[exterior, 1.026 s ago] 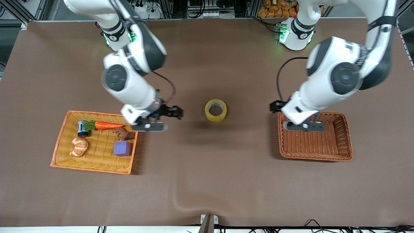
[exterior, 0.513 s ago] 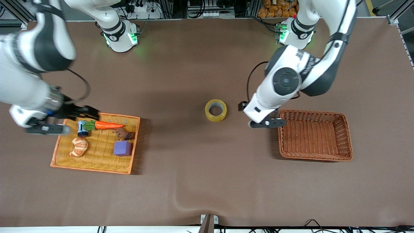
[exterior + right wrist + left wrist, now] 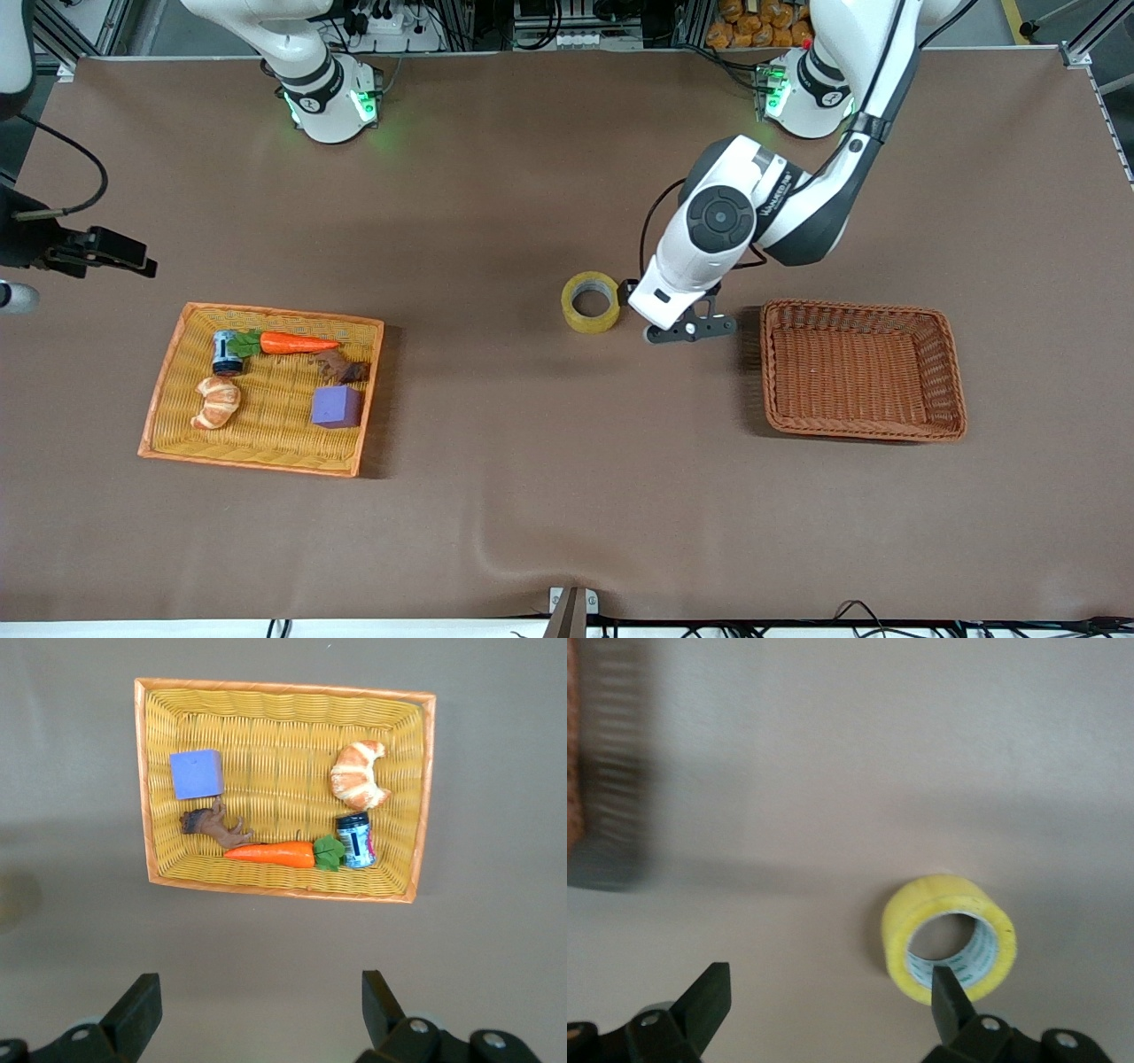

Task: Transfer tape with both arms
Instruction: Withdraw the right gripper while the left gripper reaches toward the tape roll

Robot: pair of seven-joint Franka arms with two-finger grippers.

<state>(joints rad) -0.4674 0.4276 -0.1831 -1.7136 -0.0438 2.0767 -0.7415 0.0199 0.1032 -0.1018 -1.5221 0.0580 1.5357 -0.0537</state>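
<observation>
The tape (image 3: 591, 302), a yellowish ring, lies flat on the brown table near its middle. My left gripper (image 3: 689, 330) is open and empty, well above the table just beside the tape on the side toward the left arm's end. In the left wrist view the tape (image 3: 949, 937) lies off to one side of the open left gripper (image 3: 828, 1001), and one fingertip (image 3: 948, 997) overlaps its rim. My right gripper (image 3: 261, 1005) is open and empty, high over the table beside the yellow basket (image 3: 283, 691). Its wrist (image 3: 89, 251) shows at the front view's edge.
The yellow basket (image 3: 283, 315) at the right arm's end holds a carrot (image 3: 297, 343), a croissant (image 3: 217, 402), a purple cube (image 3: 335, 407), a small can (image 3: 227, 352) and a brown toy (image 3: 341, 366). An empty brown wicker basket (image 3: 864, 312) stands at the left arm's end.
The left gripper moved from over the brown basket to just beside the tape. The right arm swung away from the table's middle toward its own end, past the yellow basket.
</observation>
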